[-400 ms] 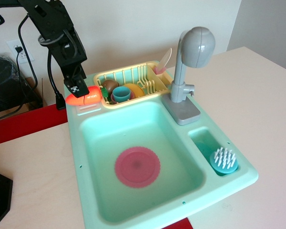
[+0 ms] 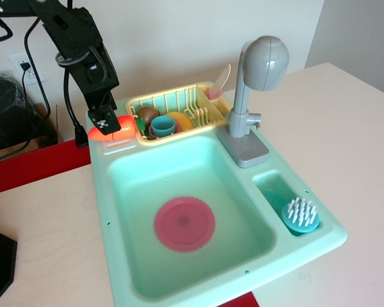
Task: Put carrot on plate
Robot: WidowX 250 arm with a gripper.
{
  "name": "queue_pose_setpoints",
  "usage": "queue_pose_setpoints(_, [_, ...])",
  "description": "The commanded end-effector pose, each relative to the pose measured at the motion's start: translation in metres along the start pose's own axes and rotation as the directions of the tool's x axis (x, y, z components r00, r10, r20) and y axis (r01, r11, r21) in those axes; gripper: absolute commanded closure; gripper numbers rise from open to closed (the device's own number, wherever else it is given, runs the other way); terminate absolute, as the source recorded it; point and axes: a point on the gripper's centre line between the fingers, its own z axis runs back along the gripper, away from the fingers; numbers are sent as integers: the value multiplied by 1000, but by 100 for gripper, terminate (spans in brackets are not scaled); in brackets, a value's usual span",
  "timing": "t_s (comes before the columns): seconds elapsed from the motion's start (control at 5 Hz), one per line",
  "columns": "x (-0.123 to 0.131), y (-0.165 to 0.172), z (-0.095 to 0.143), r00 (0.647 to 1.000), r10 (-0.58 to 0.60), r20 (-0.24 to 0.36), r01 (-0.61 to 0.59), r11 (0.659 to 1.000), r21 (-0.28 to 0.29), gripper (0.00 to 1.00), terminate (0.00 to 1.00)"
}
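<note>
The orange carrot (image 2: 118,131) lies on the back left corner of the teal sink's rim, its green tuft pointing right toward the yellow rack. My black gripper (image 2: 104,123) comes down from the upper left and sits right on the carrot's middle. Its fingers (image 2: 103,117) straddle the carrot and look closed on it. The pink-red plate (image 2: 184,223) lies flat on the bottom of the sink basin, well in front of and to the right of the carrot. It holds nothing.
A yellow dish rack (image 2: 198,105) at the back holds a teal cup (image 2: 163,125), a yellow-orange plate (image 2: 181,119) and a brown round toy (image 2: 147,115). A grey faucet (image 2: 256,77) stands at the right. A teal brush (image 2: 300,214) sits in the side compartment.
The arm's upper part has shifted slightly right and the fingers look narrower around the carrot. The carrot has stayed where it was on the rim.
</note>
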Motion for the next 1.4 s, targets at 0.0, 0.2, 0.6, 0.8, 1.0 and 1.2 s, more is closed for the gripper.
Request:
queue_pose_setpoints(0.0, [3,20,-4,999,37,6,-38,999,31,0,0])
queue_pose_setpoints(0.2, [-1,25,-18,999,47,-26,-46,998,30,0,0])
queue_pose_setpoints(0.6, [-3,19,-23,999,30,-11,-30,1000,4,100,0])
queue_pose_setpoints(0.8, [-5,14,-21,999,37,5,-37,999,8,100,0])
queue_pose_setpoints(1.0, [-3,11,-19,999,37,33,-37,999,-1,100,0])
queue_pose_setpoints(1.2, [17,-10,-2,991,-26,133,28,1000,-15,100,0])
